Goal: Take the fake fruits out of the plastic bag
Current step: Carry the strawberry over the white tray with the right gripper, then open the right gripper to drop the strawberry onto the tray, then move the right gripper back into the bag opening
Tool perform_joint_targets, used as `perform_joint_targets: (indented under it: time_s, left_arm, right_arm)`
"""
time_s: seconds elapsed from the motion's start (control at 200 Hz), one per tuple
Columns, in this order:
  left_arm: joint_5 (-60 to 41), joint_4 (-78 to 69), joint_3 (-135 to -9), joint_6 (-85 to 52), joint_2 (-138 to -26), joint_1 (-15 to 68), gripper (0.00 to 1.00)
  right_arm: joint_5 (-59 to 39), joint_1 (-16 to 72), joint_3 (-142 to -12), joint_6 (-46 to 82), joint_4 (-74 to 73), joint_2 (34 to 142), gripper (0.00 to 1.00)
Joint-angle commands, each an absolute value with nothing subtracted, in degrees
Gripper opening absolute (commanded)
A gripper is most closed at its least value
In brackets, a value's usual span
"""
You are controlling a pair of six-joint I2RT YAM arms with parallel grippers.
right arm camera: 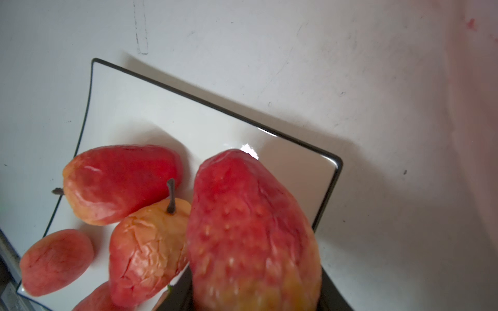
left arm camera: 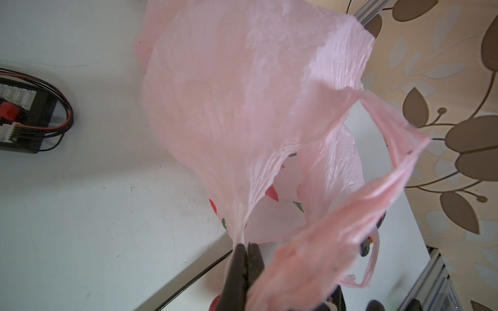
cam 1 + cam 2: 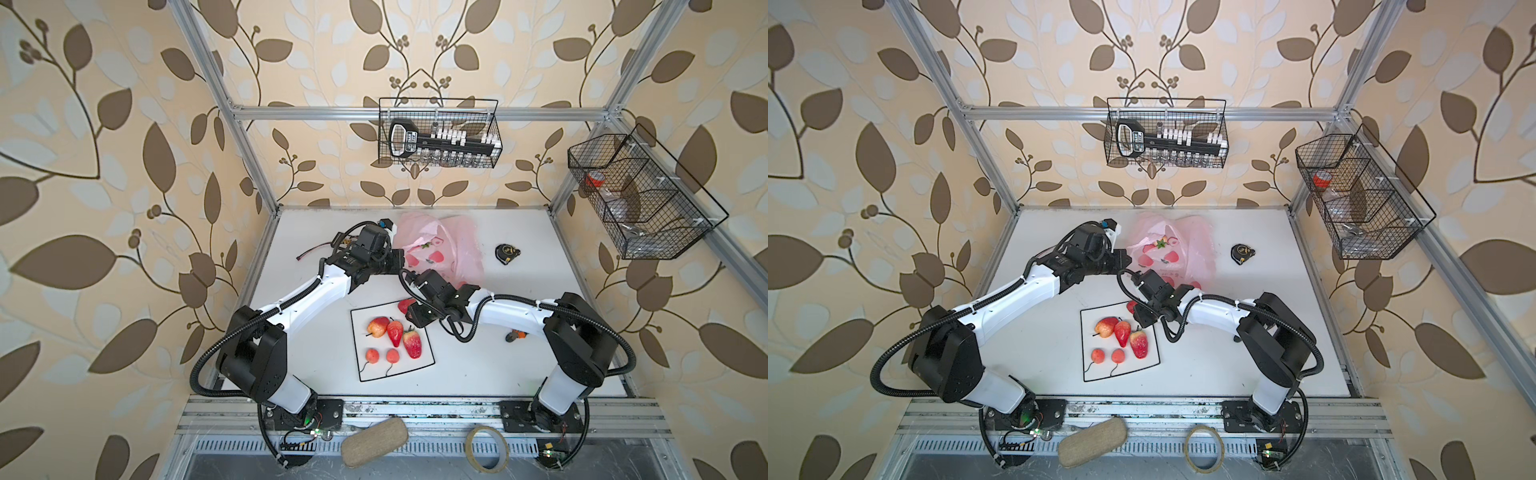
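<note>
Meanwhile, five fake fruits (image 3: 395,332) on plate (image 3: 409,369); left tool (image 2: 245,249) tight on plastic bag (image 3: 455,245), right tool (image 3: 410,310) around strawberry (image 1: 253,229).

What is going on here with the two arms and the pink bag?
The left gripper pinches an edge of the pink bag. The right gripper holds a strawberry over a corner of the white plate, where five other fruits lie.

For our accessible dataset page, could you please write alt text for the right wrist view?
A large red fake strawberry, held in the right gripper, fills the foreground over a white, black-edged square plate. Several other red fake fruits lie on the plate, which sits on a white table.
</note>
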State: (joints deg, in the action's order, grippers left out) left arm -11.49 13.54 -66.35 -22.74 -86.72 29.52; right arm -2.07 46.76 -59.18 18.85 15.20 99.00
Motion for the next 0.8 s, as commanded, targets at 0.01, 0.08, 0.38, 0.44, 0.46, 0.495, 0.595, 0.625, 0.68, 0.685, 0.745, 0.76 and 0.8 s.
perform_joint_targets:
  time_s: [0.01,0.08,0.38,0.44,0.46,0.495,0.595,0.625,0.68,0.685,0.745,0.76,0.8]
  left_arm:
    - [-12.35,12.61,-65.92,-22.54,-83.87,29.44,0.00]
    - [-12.47,12.66,-65.88,-22.50,-83.95,29.44,0.00]
    - [-12.19,12.57,-66.09,-22.54,-83.85,29.09,0.00]
    - [-12.21,12.49,-66.01,-22.60,-83.89,29.01,0.00]
    - [-12.22,12.43,-66.00,-22.67,-83.89,29.00,0.00]
    - [-12.21,12.47,-65.92,-22.76,-83.86,29.00,0.00]
    - [-12.08,12.23,-65.74,-22.93,-83.86,29.00,0.00]
    - [-12.03,12.15,-65.74,-22.94,-83.92,28.96,0.00]
    - [-12.03,12.04,-65.65,-22.94,-83.90,28.92,0.00]
    - [-11.99,12.04,-65.74,-22.98,-83.92,28.92,0.00]
    - [-11.97,11.87,-65.70,-23.07,-83.90,28.92,0.00]
    - [-12.02,11.78,-65.71,-23.03,-83.88,28.92,0.00]
    - [-12.02,11.70,-65.69,-23.11,-83.92,28.91,0.00]
  right_arm:
    - [-1.32,47.33,-60.97,19.33,15.75,101.15,0.40]
    - [-1.28,47.47,-60.85,19.25,15.69,101.43,0.46]
    - [0.45,47.61,-59.28,18.81,15.69,97.03,0.68]
    - [0.54,47.58,-58.84,18.51,15.78,95.47,0.70]
    - [0.34,47.71,-58.65,18.30,15.82,94.85,0.71]
    - [0.14,47.71,-58.43,17.89,15.99,93.79,0.71]
    - [0.79,48.12,-57.29,16.99,16.20,89.80,0.72]
    - [1.29,48.31,-56.70,16.68,15.88,88.17,0.72]
    - [2.01,48.43,-55.52,16.31,14.99,85.21,0.71]
    - [2.06,48.43,-55.36,16.29,14.88,84.88,0.72]
    - [3.24,48.43,-53.43,16.04,13.26,80.88,0.71]
    - [3.64,48.43,-52.91,16.07,12.86,79.91,0.71]
    - [4.77,48.43,-51.67,16.16,11.83,77.51,0.71]
